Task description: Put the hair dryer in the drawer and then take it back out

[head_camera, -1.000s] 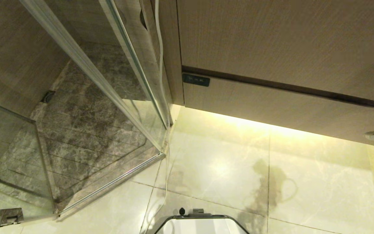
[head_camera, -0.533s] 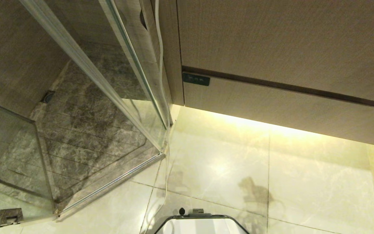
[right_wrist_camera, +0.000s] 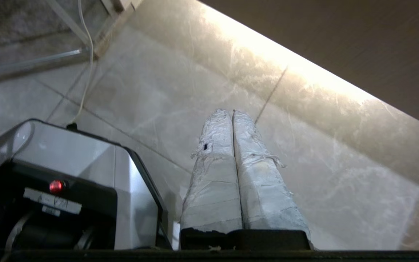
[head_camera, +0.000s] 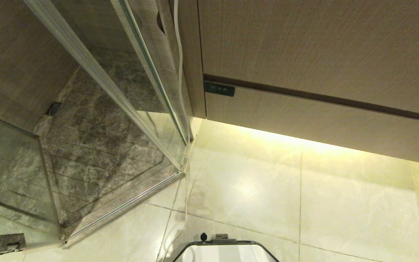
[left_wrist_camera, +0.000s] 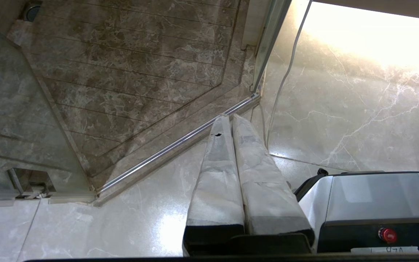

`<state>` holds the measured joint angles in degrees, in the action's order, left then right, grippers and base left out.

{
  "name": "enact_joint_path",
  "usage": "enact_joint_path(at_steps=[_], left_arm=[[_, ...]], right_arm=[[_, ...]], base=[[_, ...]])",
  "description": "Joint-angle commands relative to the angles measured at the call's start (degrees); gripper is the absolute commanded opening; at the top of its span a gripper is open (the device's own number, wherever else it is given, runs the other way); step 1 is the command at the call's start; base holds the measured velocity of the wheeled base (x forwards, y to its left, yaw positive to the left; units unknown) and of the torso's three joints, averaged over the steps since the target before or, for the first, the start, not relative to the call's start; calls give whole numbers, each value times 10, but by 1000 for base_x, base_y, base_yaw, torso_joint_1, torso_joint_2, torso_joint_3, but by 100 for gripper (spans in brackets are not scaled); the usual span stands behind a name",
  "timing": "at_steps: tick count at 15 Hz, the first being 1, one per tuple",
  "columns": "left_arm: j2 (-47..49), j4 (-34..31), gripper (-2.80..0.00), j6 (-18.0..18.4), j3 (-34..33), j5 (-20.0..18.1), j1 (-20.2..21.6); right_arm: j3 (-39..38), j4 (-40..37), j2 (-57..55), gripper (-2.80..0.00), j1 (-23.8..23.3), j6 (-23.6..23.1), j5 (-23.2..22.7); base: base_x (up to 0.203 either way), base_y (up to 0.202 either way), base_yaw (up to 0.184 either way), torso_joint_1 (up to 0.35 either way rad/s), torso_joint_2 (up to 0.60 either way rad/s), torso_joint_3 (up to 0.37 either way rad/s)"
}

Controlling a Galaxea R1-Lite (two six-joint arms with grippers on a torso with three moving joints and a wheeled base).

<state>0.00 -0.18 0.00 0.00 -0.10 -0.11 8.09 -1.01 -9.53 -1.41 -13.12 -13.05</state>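
Pale marble floor [head_camera: 340,211] carries the robot's base [head_camera: 224,251] and a trailing white cable [head_camera: 180,222].

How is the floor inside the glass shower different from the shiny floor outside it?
The shower floor is dark grey-brown marble; the bathroom floor outside is pale cream. The shower floor has thin straight grooves across it; the bathroom floor is smooth, in big tiles with thin joints. The bathroom floor glows with yellow light under the wood cabinet; the shower floor stays dim. Both show marble veins.

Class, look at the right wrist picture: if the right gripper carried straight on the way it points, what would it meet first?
Most likely the pale marble floor. The right gripper, shut and empty, points down at bare tile; nothing shows between, though depth is unclear.
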Motion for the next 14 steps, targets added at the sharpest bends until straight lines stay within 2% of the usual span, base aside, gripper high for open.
enact_joint_path(at_steps=[1,2,3,7,14], left_arm=[[0,0,-280,0,0,0,0],[0,0,-280,0,-1,0,0],[0,1,-280,0,-1,0,0],[0,1,-280,0,-1,0,-1],[0,0,-280,0,-1,0,0]], right_arm=[[-86,74,107,-280,85,29,73],[-93,83,112,-280,106,44,91],[-101,94,117,-280,103,64,107],[-104,74,118,-280,100,117,121],[-104,75,118,-280,100,126,123]], base=[[0,0,0,0,0,0],[0,0,0,0,0,0],[0,0,0,0,0,0],[0,0,0,0,0,0],[0,0,0,0,0,0]])
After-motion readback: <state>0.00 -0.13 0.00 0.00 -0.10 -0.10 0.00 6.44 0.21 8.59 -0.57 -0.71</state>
